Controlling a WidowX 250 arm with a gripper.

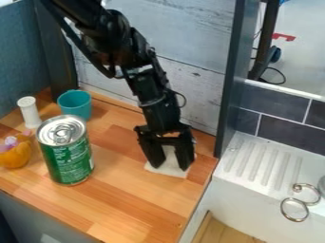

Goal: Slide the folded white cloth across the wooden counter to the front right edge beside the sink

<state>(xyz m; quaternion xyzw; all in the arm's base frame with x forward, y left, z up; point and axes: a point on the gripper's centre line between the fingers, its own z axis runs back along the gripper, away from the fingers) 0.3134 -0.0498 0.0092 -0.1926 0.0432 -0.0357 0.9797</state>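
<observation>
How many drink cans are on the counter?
1. The green can stands upright on the wooden counter, in front of the teal cup. I see no part of another.

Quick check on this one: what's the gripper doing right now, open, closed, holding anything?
Gripper: open, fingers apart, with part of a white cloth between them; can't tell whether they touch it.

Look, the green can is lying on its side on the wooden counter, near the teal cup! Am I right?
Not quite: the camera view shows the green can standing upright, not lying on its side. It is on the wooden counter, near the teal cup.
</observation>
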